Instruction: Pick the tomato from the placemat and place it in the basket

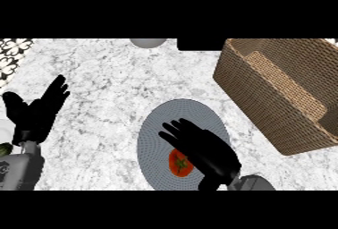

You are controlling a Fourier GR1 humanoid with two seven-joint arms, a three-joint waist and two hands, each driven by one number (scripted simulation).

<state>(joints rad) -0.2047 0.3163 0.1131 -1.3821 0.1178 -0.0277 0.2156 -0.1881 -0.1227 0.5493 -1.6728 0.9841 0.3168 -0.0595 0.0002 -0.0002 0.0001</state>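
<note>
Head view | right hand [201,150] fingers spread, over the tomato [179,163] on the placemat [181,114], not gripping | basket [280,94] up-right of hand | left hand [36,112] resting open | pickup and placing both left

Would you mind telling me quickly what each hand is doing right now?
Left hand: open, resting at the left edge, holding nothing.
Right hand: open, fingers straight, above the tomato on the placemat, not holding it.
</note>
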